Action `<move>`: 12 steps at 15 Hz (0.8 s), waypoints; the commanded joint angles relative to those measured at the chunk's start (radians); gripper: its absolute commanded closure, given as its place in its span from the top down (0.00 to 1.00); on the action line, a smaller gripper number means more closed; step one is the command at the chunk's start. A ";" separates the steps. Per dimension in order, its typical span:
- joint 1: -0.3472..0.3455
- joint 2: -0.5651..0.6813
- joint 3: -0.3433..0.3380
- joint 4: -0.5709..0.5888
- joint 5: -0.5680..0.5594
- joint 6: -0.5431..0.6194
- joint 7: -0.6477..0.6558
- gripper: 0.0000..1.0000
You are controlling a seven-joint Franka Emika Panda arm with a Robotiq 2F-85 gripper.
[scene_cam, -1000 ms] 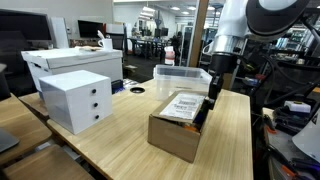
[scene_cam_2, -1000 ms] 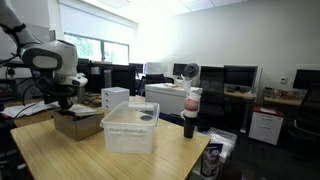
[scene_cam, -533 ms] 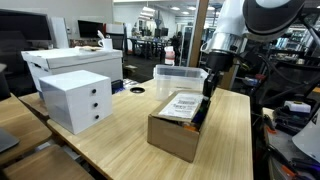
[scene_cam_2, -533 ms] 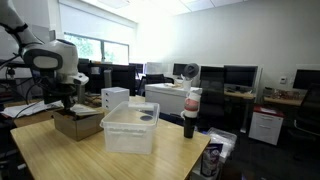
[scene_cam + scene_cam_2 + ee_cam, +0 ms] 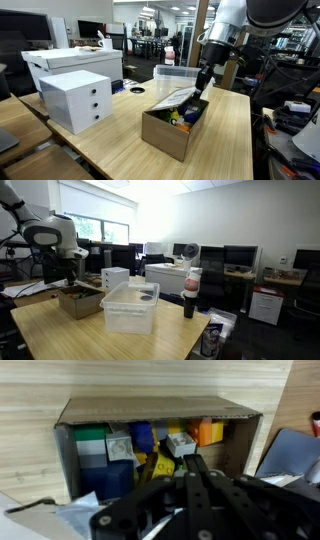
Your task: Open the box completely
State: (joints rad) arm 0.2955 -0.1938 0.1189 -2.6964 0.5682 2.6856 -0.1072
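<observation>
The brown cardboard box (image 5: 165,138) sits on the near end of the wooden table (image 5: 105,142), coloured blocks (image 5: 120,445) showing inside, its labelled flap (image 5: 172,98) tilted up against the gripper (image 5: 200,88), fingers pressed together, hold on the flap unclear, before a clear bin (image 5: 178,72)

Blurred in the wrist view: the black two-finger gripper (image 5: 196,478), jaws unreadable. Hides the near wall of the brown cardboard box (image 5: 160,408). Clear enough to name: the coloured blocks (image 5: 150,445) inside. Cut off at the bottom edge: a white sheet (image 5: 45,518), probably the labelled flap. In an exterior view, box (image 5: 78,302) partly masked by the clear plastic open bin (image 5: 130,310).
</observation>
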 commanded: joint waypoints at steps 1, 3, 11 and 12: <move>0.013 -0.030 0.011 0.001 0.019 0.039 -0.022 0.03; 0.020 -0.028 0.009 0.018 0.019 0.049 -0.024 0.02; 0.020 0.075 -0.010 0.179 0.008 0.049 -0.077 0.03; 0.017 0.096 -0.015 0.204 0.015 0.044 -0.094 0.03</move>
State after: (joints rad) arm 0.3226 -0.1747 0.1185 -2.5671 0.5678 2.7255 -0.1321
